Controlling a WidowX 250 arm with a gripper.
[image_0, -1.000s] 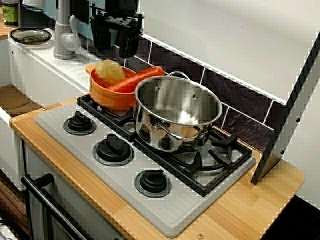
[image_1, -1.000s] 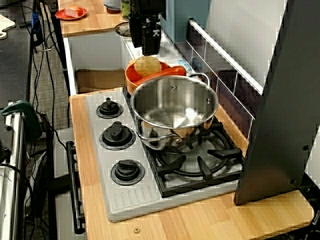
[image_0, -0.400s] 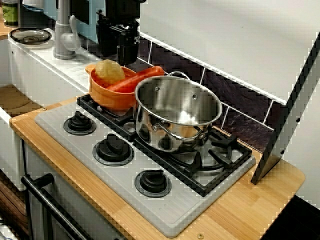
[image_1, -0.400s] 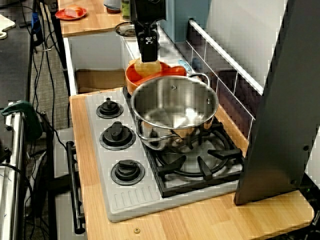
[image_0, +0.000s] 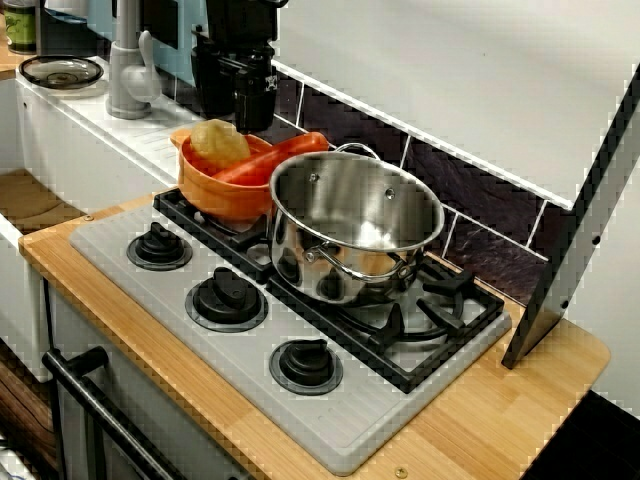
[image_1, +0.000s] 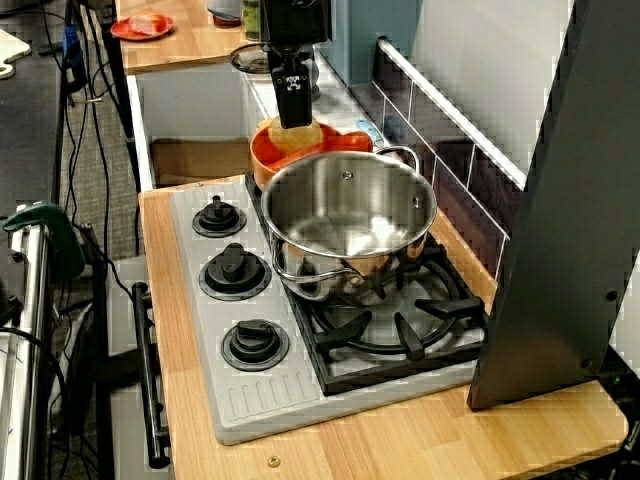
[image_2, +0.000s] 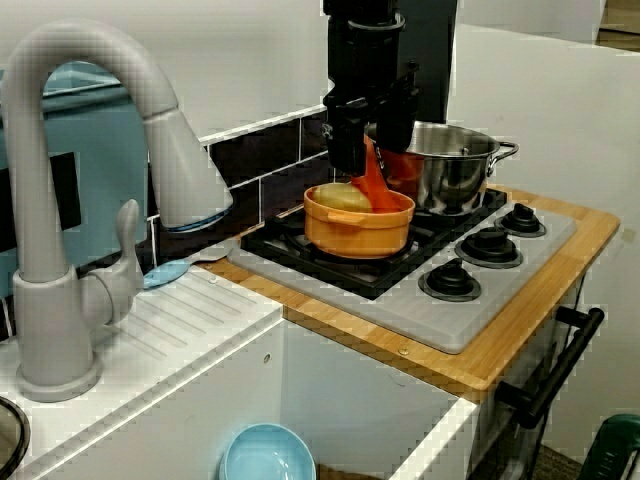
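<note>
My black gripper (image_0: 247, 118) (image_1: 293, 112) (image_2: 370, 152) hangs just above an orange bowl (image_0: 210, 192) (image_1: 262, 158) (image_2: 358, 230) on the stove's back burner. Its fingers stand apart, so it is open and holds nothing. In the bowl lie a yellowish potato (image_0: 218, 143) (image_1: 296, 136) (image_2: 343, 197) and a long carrot (image_0: 275, 158) (image_1: 335, 144) (image_2: 374, 186), which leans on the rim toward the pot. In the view from the sink side, the carrot's end shows between the fingers. A steel pot (image_0: 355, 225) (image_1: 345, 215) (image_2: 452, 165) stands empty right beside the bowl.
Three black knobs (image_0: 226, 298) line the stove's front. A grey faucet (image_2: 80, 200) and a draining board sit left of the stove, with a light blue bowl (image_2: 265, 455) down in the sink. A dark slanted panel (image_0: 570, 250) (image_1: 560, 200) stands at the counter's right end.
The gripper has turned about its wrist and come down closer over the potato and the bowl. Bowl, carrot and pot have not moved.
</note>
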